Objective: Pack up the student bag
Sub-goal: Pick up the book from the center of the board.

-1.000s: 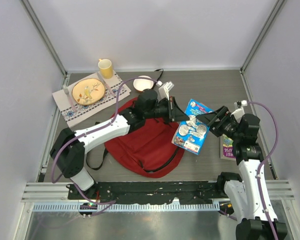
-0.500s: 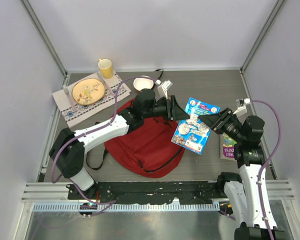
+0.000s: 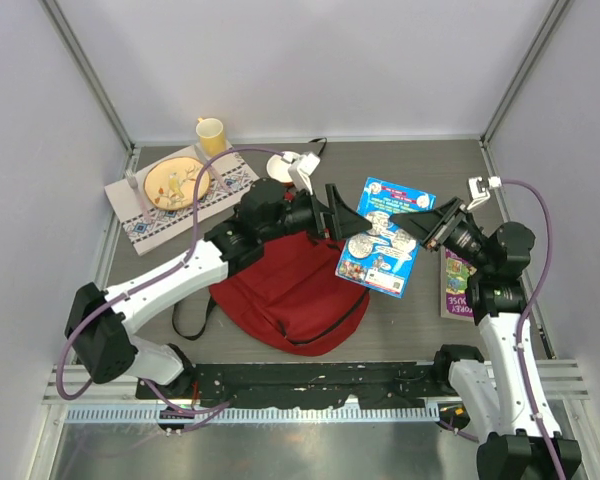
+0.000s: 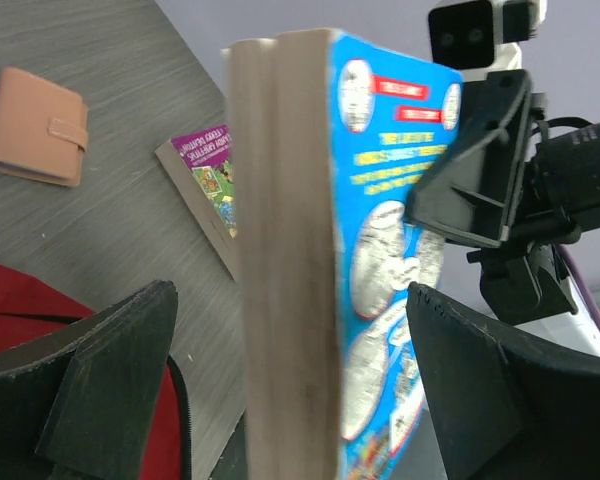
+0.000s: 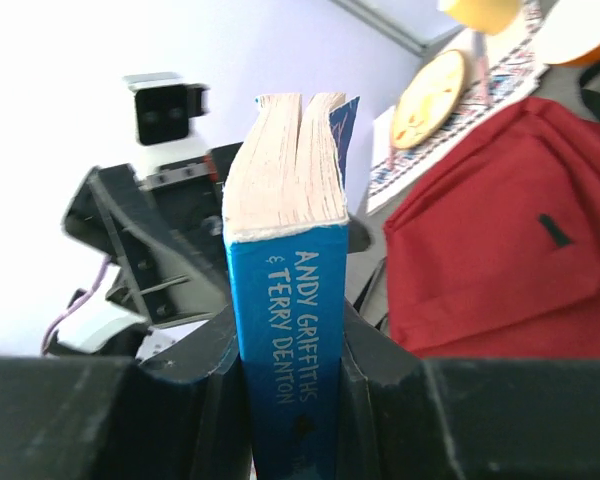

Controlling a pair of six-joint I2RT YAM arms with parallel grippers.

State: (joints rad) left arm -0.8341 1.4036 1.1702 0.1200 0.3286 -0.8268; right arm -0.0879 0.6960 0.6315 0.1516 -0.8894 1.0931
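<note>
At table centre I see the student bag, bare tabletop along its four o'clock edge, blue book aloft at its two o'clock, right gripper clenched on the spine, left gripper splayed wide, gaps beside both covers.

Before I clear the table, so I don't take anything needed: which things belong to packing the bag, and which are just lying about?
Job in hand: student bag; blue book, clamped in the right gripper; probably also the purple book and pink wallet.
Lying about: yellow mug; plate; patterned placemat.
</note>
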